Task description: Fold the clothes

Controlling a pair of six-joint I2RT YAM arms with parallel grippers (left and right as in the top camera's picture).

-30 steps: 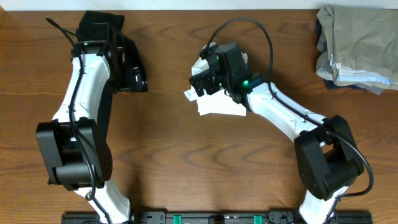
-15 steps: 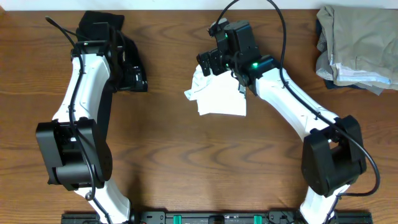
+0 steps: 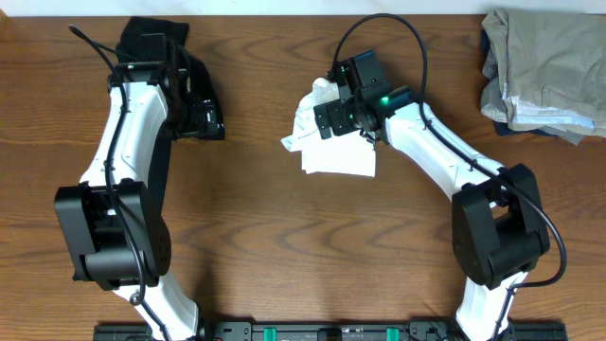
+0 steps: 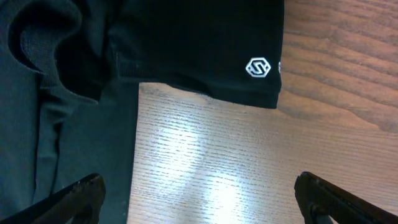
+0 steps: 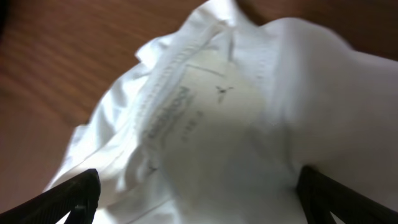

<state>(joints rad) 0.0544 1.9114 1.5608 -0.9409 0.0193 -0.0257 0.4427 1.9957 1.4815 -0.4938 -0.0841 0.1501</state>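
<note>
Left wrist: hexagon logo [image 4: 257, 68], black garment [image 4: 186, 43]

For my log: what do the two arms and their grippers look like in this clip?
The left arm and right arm have white link shells, bulky black joint housings and a thin black cable looping outside. The left gripper and right gripper are black. A green light glows on the right wrist.
</note>
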